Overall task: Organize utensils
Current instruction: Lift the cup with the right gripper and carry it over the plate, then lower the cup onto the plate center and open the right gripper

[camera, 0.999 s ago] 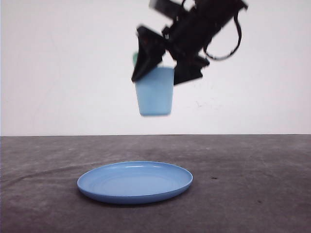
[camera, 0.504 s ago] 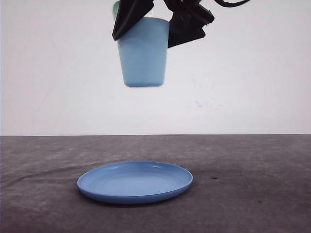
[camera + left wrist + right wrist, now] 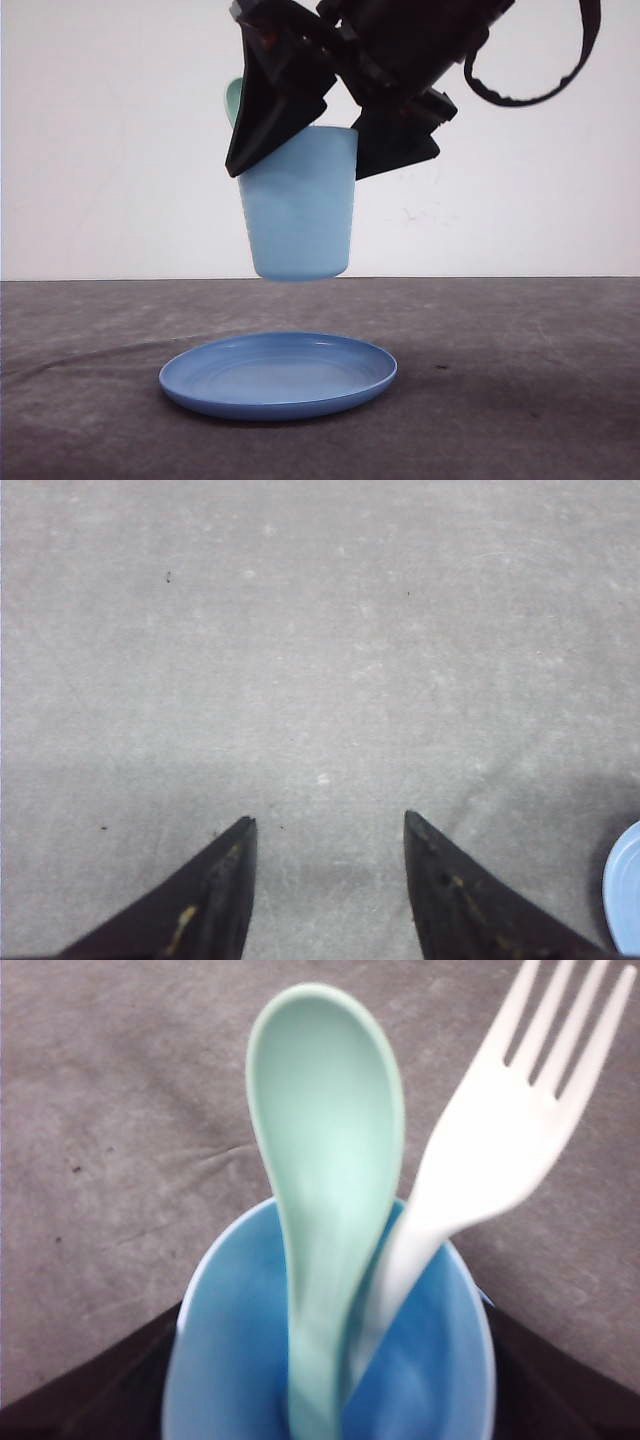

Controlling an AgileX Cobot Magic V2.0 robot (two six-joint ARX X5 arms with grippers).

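My right gripper (image 3: pixel 330 150) is shut on a light blue cup (image 3: pixel 298 205), holding it in the air above the round blue plate (image 3: pixel 278 373). In the right wrist view the cup (image 3: pixel 240 1360) holds a mint-green spoon (image 3: pixel 325 1150) and a white fork (image 3: pixel 500 1150), both standing handle-down with their heads above the rim. In the front view the spoon's bowl (image 3: pixel 234 100) peeks out behind the left finger. My left gripper (image 3: pixel 330 825) is open over bare grey table, nothing between its fingers.
The grey table (image 3: pixel 520 400) stretches around the plate, with a white wall behind. The plate's edge (image 3: pixel 625 890) shows at the side of the left wrist view, close to the left gripper.
The right gripper, with the cup in it, rose and came nearer, then dropped back down; the cup now hangs lower and larger, just above the plate.
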